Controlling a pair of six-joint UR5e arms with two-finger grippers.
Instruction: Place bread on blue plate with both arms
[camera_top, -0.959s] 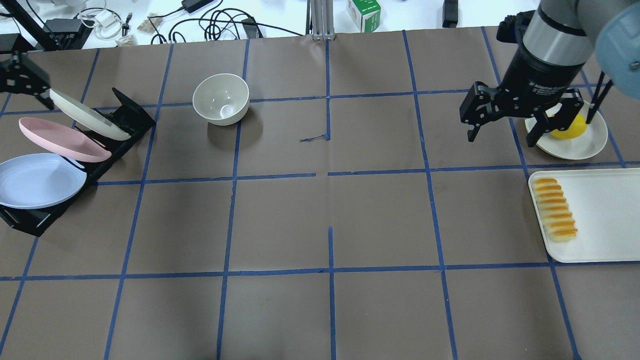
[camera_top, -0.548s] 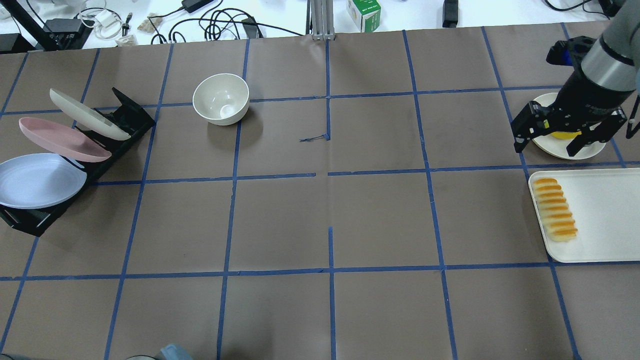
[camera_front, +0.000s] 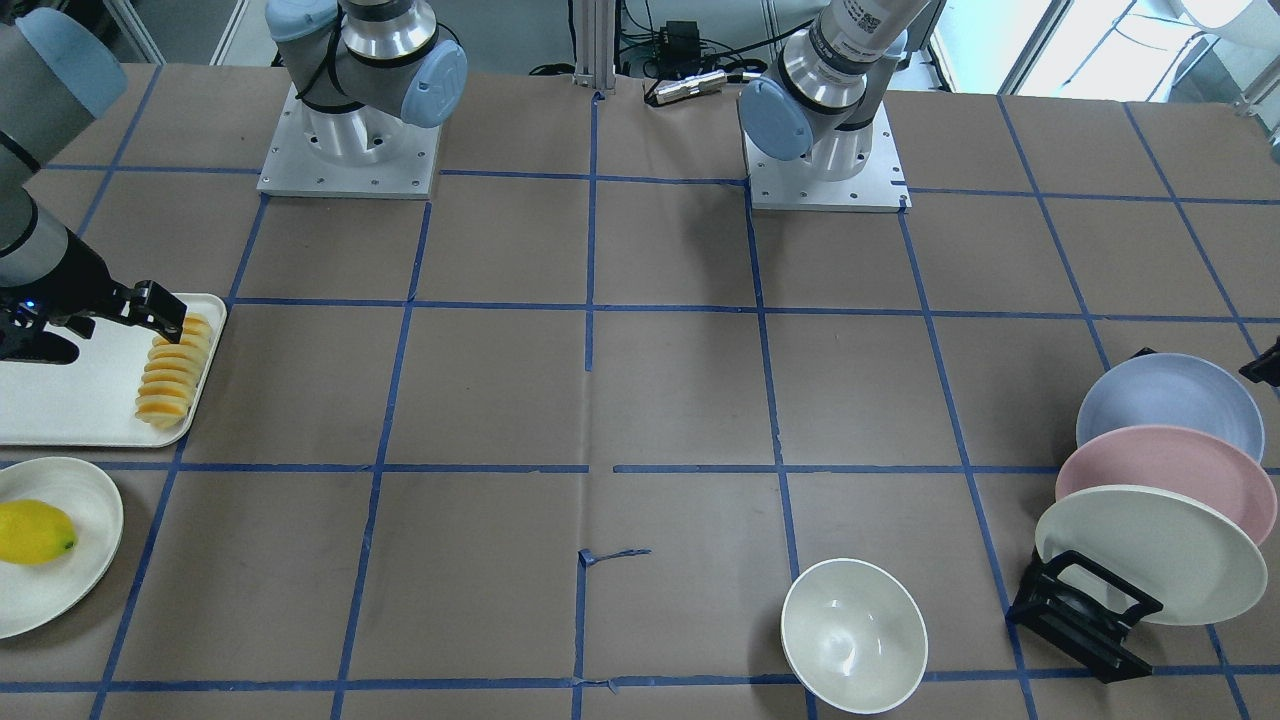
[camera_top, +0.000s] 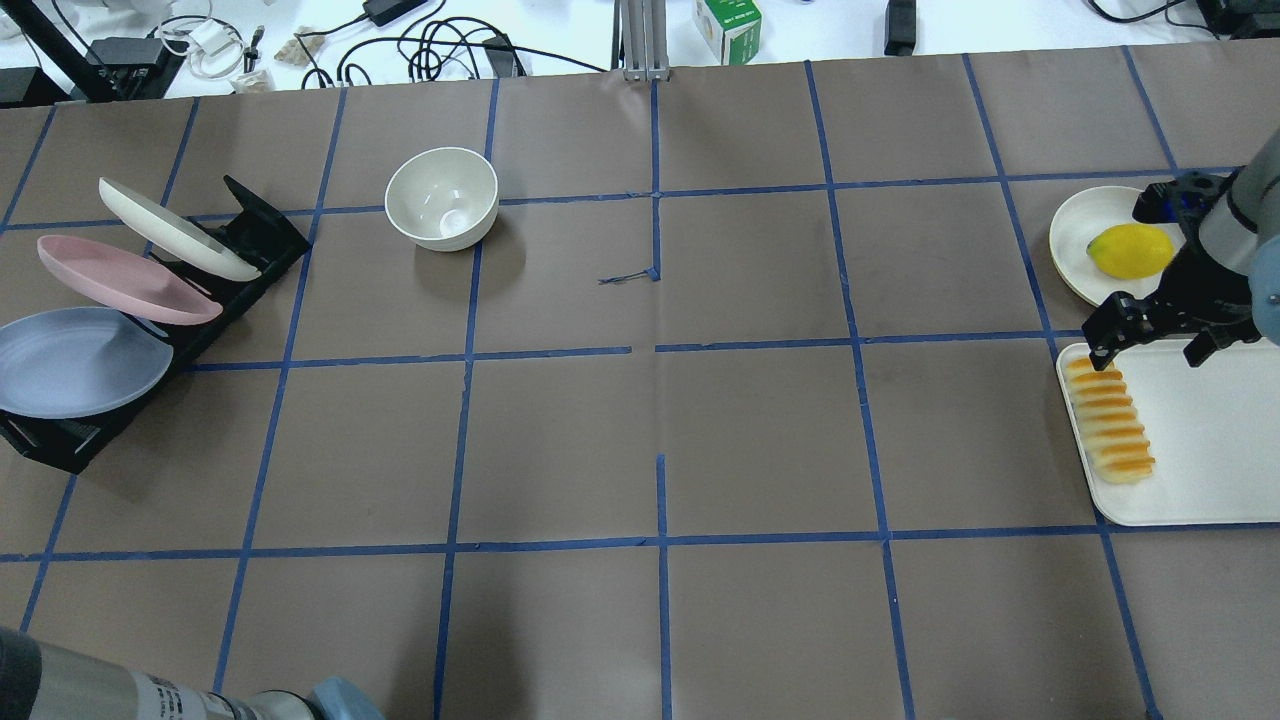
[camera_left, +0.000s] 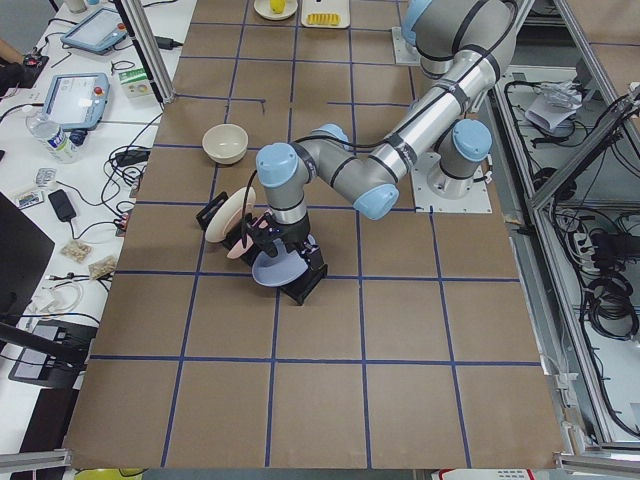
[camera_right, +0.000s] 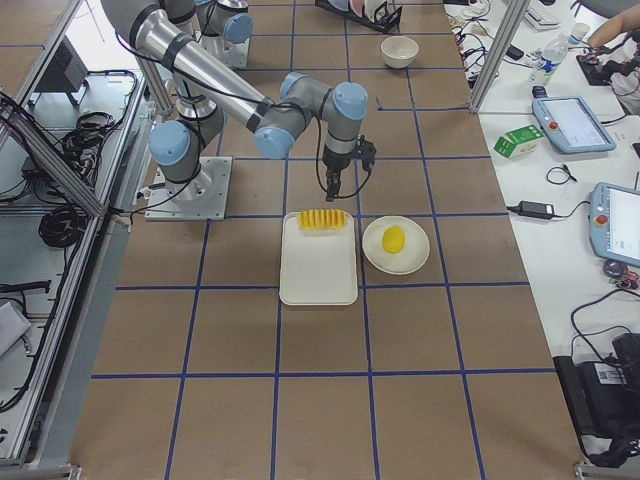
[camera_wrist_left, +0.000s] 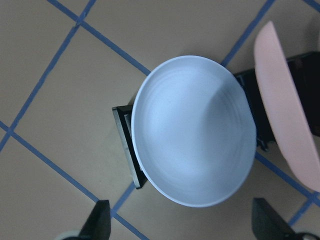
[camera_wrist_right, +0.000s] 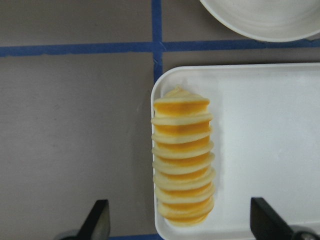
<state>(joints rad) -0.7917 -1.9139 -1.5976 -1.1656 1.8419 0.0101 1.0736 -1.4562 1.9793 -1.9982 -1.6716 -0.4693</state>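
findings at the moment of inspection.

the bread (camera_top: 1110, 420) lay on a white tray (camera_top: 1215, 450) at the right side of the table, in a row along the tray edge that faced the table's middle. it was not held and nothing touched it.

the right gripper (camera_top: 1147, 358) hung above the end of the tray nearest the small cream plate (camera_top: 1075, 225) that carried a lemon (camera_top: 1130, 251). its jaws were spread wide, wider than the loaf, and held nothing. in the right wrist view the bread sat between the two fingertips but clear of both.

the blue plate (camera_top: 75, 362) leaned in a black rack (camera_top: 60, 440) at the left side of the table, in the slot closest to the robot. a pink plate (camera_top: 125, 280) stood in the next slot and a cream plate (camera_top: 175, 228) in the farthest one.

the left gripper (camera_wrist_left: 183, 222) was over the rack, facing the blue plate. its jaws were wide apart and empty, with the whole plate visible ahead of them and no contact seen.

a cream bowl (camera_top: 442, 197) stood upright on the table – well apart from the rack and from both grippers.
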